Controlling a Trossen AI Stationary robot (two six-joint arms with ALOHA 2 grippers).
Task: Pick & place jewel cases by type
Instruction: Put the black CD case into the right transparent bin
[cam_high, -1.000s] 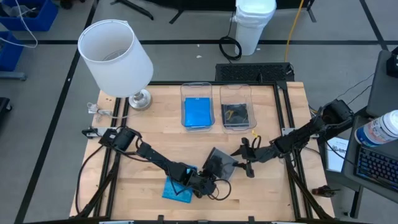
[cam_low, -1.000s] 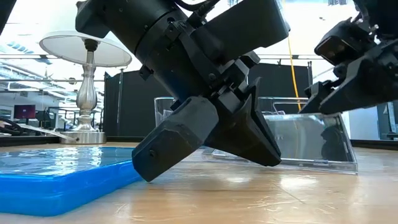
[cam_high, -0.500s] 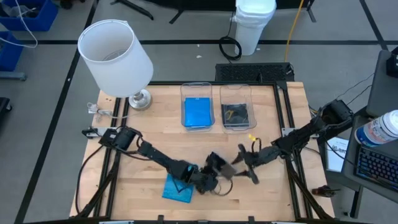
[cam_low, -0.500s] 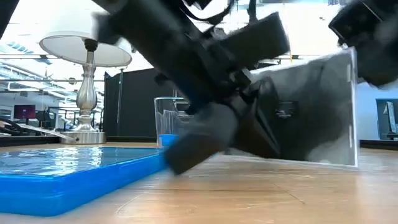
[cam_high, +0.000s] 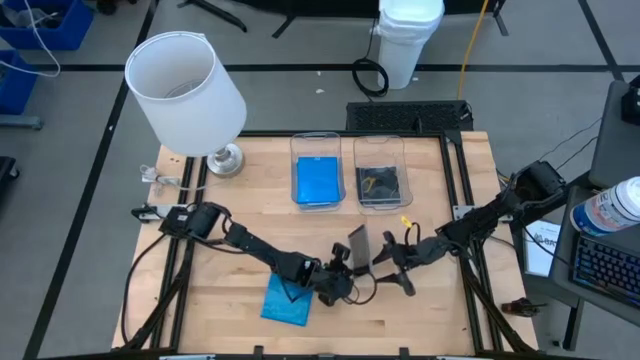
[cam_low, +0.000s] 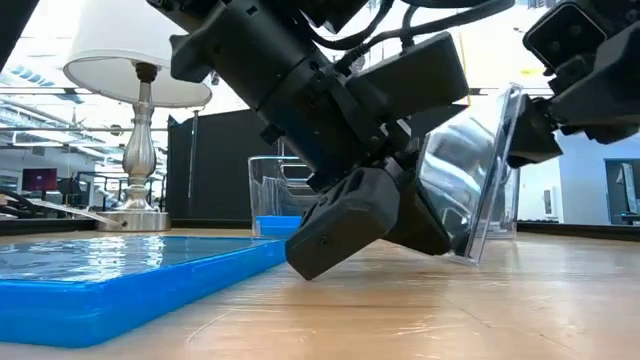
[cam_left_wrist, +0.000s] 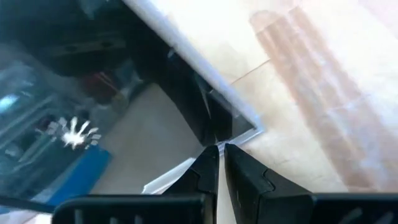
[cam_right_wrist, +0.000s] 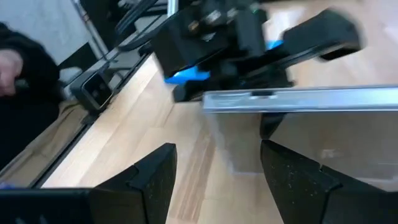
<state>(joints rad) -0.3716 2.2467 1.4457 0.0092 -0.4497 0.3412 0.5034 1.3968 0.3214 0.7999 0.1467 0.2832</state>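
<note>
Grey jewel case (cam_high: 357, 246) now stands almost upright on its lower edge near the bench's front middle, where a second ago it lay tilted low; the left gripper (cam_high: 338, 278) pinches its bottom corner with jaws nearly closed. The right gripper (cam_high: 385, 256), jaws wide, waits just beside its top edge. Thin, stiff, slick and brittle, it wants an edge grip.

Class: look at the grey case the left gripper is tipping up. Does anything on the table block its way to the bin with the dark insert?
Nothing visible does. Bare wood lies between the grey case, pinched by the left gripper, and the bin.
</note>
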